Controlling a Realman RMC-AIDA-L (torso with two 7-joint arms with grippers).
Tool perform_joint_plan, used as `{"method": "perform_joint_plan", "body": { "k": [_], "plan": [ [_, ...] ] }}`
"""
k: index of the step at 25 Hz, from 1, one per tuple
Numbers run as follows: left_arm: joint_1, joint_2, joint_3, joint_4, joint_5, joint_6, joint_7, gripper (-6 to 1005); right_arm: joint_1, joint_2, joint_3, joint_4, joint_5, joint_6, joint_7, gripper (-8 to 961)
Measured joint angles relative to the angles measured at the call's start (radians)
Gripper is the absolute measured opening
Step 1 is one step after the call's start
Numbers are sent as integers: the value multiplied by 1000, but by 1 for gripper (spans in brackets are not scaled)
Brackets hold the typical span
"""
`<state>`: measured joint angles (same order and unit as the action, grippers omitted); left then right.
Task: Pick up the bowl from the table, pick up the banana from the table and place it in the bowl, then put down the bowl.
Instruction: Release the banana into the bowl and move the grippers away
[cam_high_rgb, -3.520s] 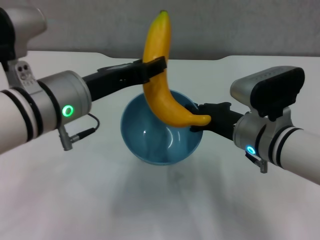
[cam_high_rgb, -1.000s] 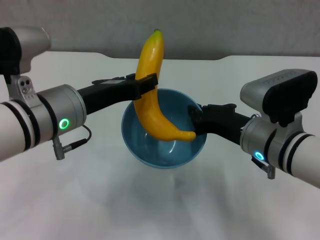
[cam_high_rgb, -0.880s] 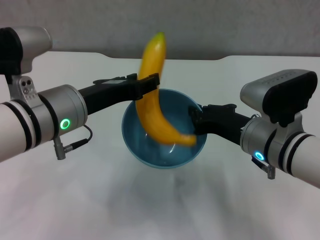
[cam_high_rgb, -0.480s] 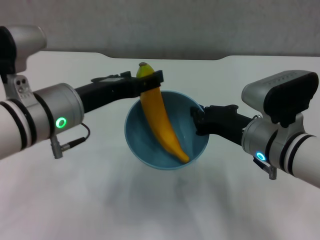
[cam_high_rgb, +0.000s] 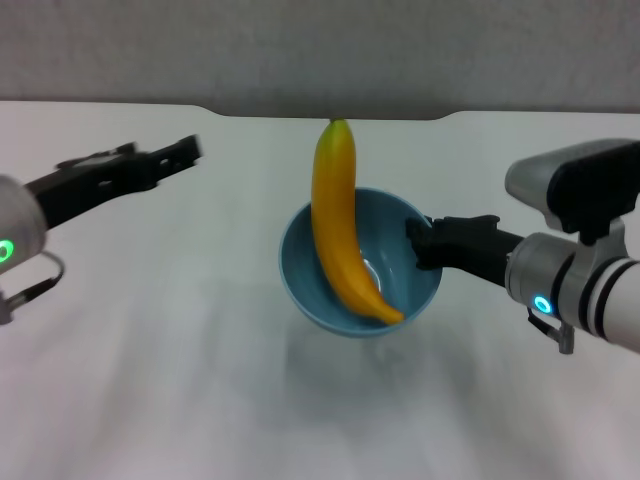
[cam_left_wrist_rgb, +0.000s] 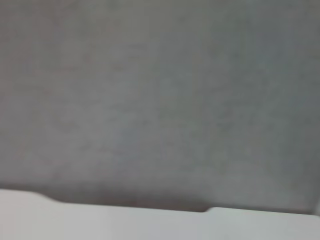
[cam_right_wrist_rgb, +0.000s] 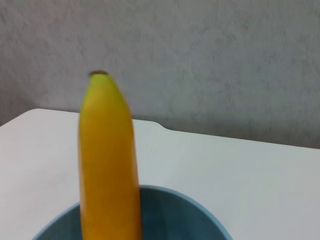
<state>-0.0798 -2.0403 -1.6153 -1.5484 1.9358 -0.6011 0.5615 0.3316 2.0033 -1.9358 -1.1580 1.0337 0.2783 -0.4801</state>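
The light-blue bowl (cam_high_rgb: 405, 290) hangs a little above the white table (cam_high_rgb: 150, 380), casting a shadow below it. My right gripper (cam_high_rgb: 416, 244) is shut on its right rim. The yellow banana (cam_high_rgb: 338, 215) rests inside the bowl, lower end on the bottom, upper part leaning past the far rim. In the right wrist view the banana (cam_right_wrist_rgb: 107, 160) rises from the bowl (cam_right_wrist_rgb: 175, 212) close to the camera. My left gripper (cam_high_rgb: 186, 151) is open and empty, well to the left of the bowl and apart from it. The left wrist view shows neither bowl nor banana.
A grey wall stands behind the table's far edge, where a shallow notch (cam_high_rgb: 330, 114) is cut. The left wrist view holds that wall and a strip of the table (cam_left_wrist_rgb: 150, 227). The white tabletop (cam_right_wrist_rgb: 260, 175) stretches around the bowl.
My left gripper let go of the banana and drew back to the left. The banana settled into the bowl. The bowl, with my right gripper, shifted slightly right.
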Motion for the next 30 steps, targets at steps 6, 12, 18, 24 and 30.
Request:
{"method": "perform_joint_plan", "body": {
  "k": [6, 12, 18, 24, 30],
  "plan": [
    [21, -1, -46, 68, 0, 8, 29, 890, 100, 1, 36, 96, 13, 44, 15, 44],
    [12, -1, -104, 142, 0, 16, 43, 887, 241, 2, 57, 278, 91, 49, 8, 45],
    [7, -1, -110, 189, 0, 25, 48, 884, 235, 7, 60, 300, 107, -19, 3, 44],
    [12, -1, -111, 205, 0, 39, 49, 883, 206, 11, 51, 311, 109, -40, 5, 44],
    [13, -1, -112, 232, 0, 44, 49, 882, 173, 14, 28, 305, 110, -60, 9, 45]
  ]
}}
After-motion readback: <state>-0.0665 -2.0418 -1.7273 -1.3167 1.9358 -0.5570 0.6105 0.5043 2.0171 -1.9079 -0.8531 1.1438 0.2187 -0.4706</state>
